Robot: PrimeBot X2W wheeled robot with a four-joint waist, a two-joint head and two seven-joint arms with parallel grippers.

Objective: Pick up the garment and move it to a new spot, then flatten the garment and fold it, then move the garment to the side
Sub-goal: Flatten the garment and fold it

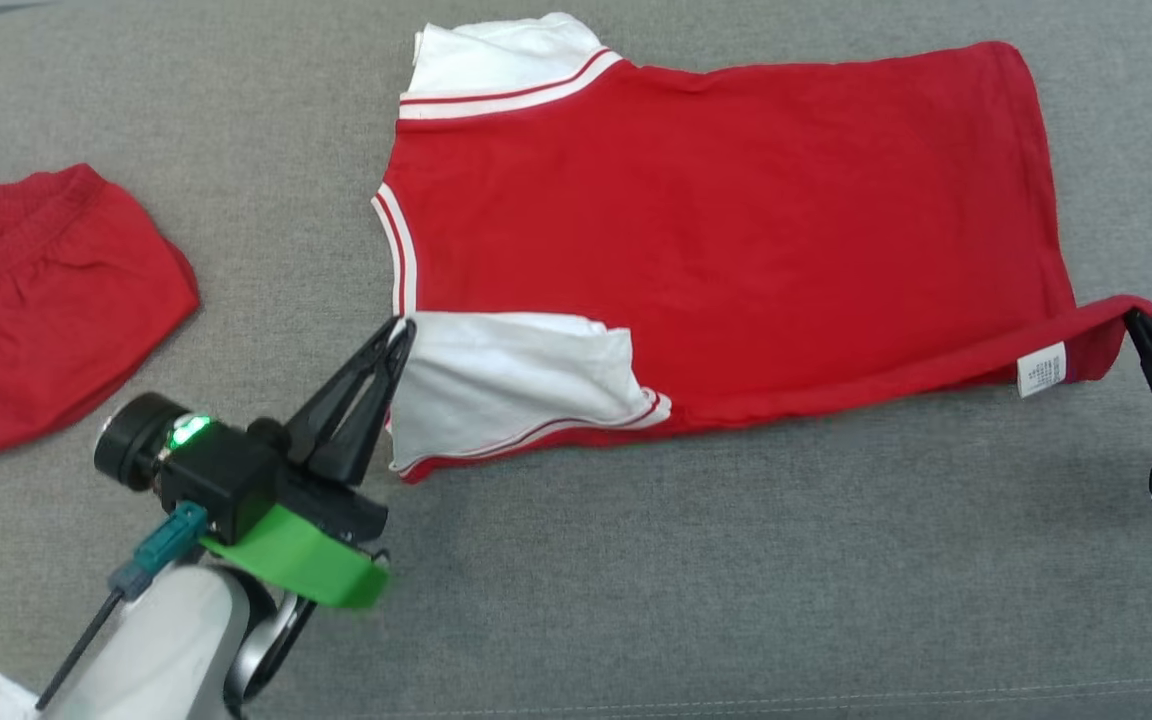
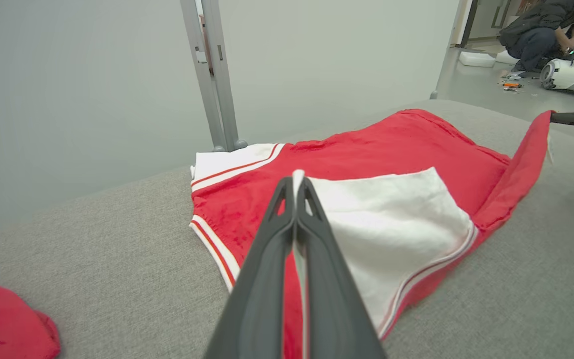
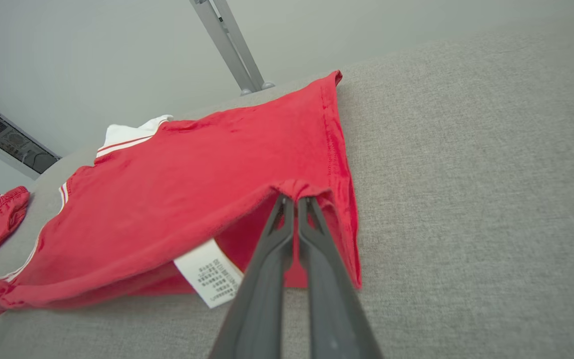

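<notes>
Upholstery (image 1: pixel 636 560), grey and coarse-woven, spreads under both tools and carries everything. Stretched between the two of them lies the red shirt (image 1: pixel 736 230), its body flat on the grey ahead of the fingertips and its near edge lifted clear.

The left gripper (image 1: pixel 398 330) is clenched on the corner of the white sleeve (image 1: pixel 516 380), which is turned in over the red just past its tips. The right gripper (image 1: pixel 1134 320) is pinched tight on the hem corner, raised so the hem stands up as a narrow strip running from its tip back to the shirt. From where I stand, gripping both ends of the same long edge looks meant to carry that edge over as one piece, though the slack between the tips leaves it sagging midway. I'd judge the flattening done and the fold just starting.

Red shorts (image 1: pixel 56 300) lie off beyond the left gripper's outer side, well apart from the shirt, likely parked out of the way.

Far past the left gripper's tips the other sleeve (image 1: pixel 496 60) lies spread on the grey.

Smallest, a white label (image 1: pixel 1041 370) hangs from the lifted edge just inboard of the right gripper's tip, so the inside seam is turned outward there.
</notes>
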